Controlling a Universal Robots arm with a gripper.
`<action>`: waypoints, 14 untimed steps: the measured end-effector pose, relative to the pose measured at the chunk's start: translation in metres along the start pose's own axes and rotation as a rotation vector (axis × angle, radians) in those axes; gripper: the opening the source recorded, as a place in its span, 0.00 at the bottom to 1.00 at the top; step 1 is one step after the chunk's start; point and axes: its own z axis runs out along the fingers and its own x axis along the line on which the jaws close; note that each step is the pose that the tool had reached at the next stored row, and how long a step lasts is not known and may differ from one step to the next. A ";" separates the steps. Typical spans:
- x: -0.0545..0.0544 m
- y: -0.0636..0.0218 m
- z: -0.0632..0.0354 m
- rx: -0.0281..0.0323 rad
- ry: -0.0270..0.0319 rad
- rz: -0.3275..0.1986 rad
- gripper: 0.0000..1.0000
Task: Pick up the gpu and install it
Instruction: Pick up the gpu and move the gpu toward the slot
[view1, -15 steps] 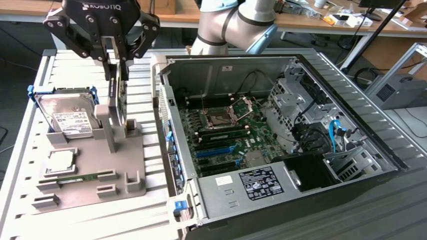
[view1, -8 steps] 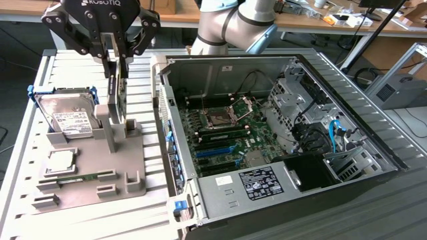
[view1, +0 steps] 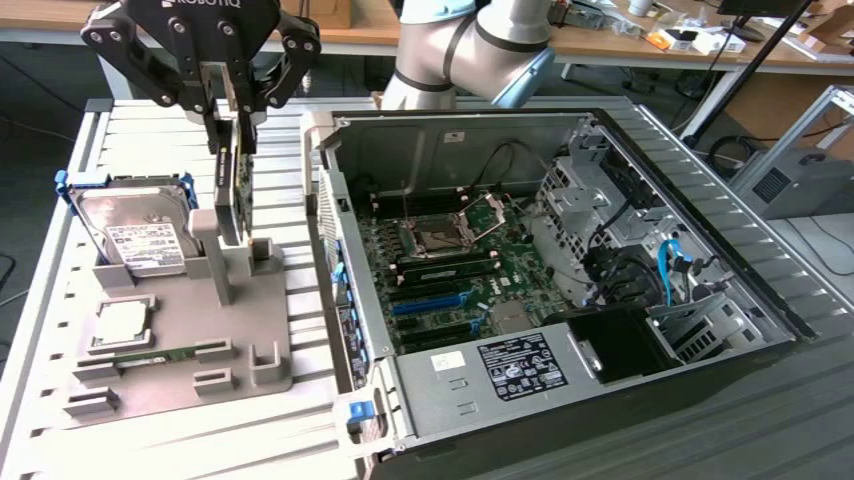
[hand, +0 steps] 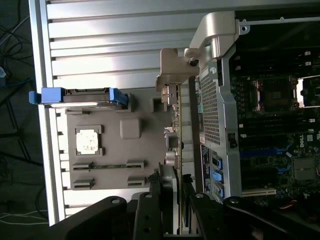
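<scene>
The gpu is a thin dark card standing on edge at the upright post of the grey holder, left of the open computer case. My gripper hangs over it with a finger on each face of the card, shut on its upper edge. I cannot tell whether the card's lower edge still rests in the holder's slot. In the wrist view the gpu runs edge-on out from between my fingers, its silver bracket at the far end, close beside the case wall.
On the holder lie a silver hard drive in blue rails, a processor chip and a green RAM stick. Inside the case the motherboard shows blue expansion slots and an open processor socket. The slatted table extends around both.
</scene>
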 end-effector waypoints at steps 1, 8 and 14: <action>0.000 0.0000 0.0000 0.0000 0.0000 0.000 0.27; -0.004 0.0003 0.0001 0.0000 0.0000 0.000 0.27; -0.015 0.0011 0.0004 0.0001 0.0000 0.000 0.27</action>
